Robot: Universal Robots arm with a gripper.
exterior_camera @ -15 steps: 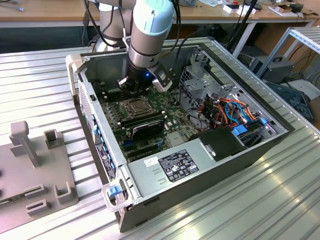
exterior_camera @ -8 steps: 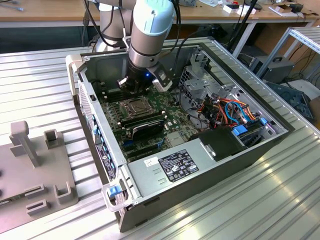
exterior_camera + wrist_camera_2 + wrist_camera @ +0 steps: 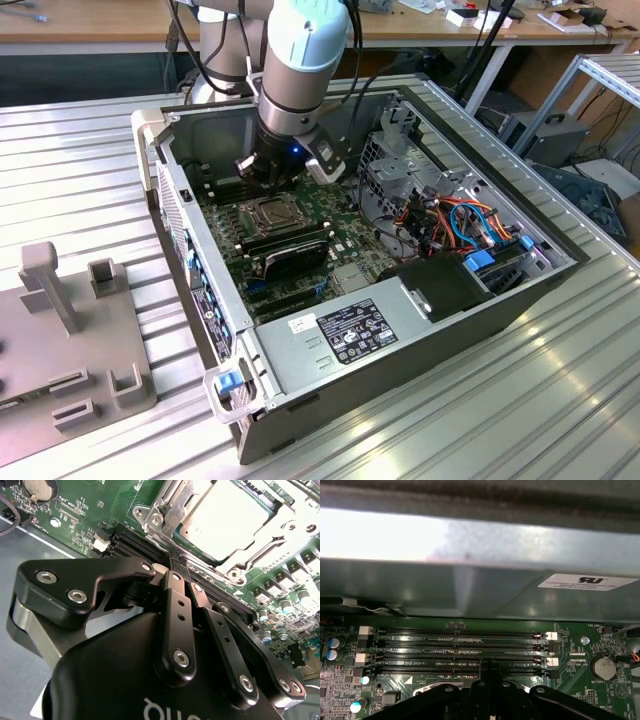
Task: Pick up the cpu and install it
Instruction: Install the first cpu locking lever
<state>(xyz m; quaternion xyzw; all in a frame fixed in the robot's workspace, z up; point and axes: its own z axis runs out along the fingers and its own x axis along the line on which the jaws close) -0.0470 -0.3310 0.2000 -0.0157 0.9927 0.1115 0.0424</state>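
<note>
The cpu (image 3: 225,520) lies flat in the metal-framed socket (image 3: 165,510) on the green motherboard (image 3: 85,510), its silver top glaring bright. My gripper (image 3: 176,561) is shut, with its black fingertips pressed together and nothing between them. The tips hang just off the socket's edge, over the black memory slots (image 3: 455,652). In the exterior view the gripper (image 3: 262,180) is low inside the open computer case, just behind the socket (image 3: 268,212). In the first wrist view the gripper (image 3: 490,667) points at the nearest memory slot.
The case's grey metal wall (image 3: 470,590) rises close behind the memory slots. Black memory sticks (image 3: 290,250) stand in front of the socket. A drive cage (image 3: 400,165), orange and blue cables (image 3: 460,220) and a power supply (image 3: 350,335) crowd the case. A grey fixture (image 3: 70,340) lies outside.
</note>
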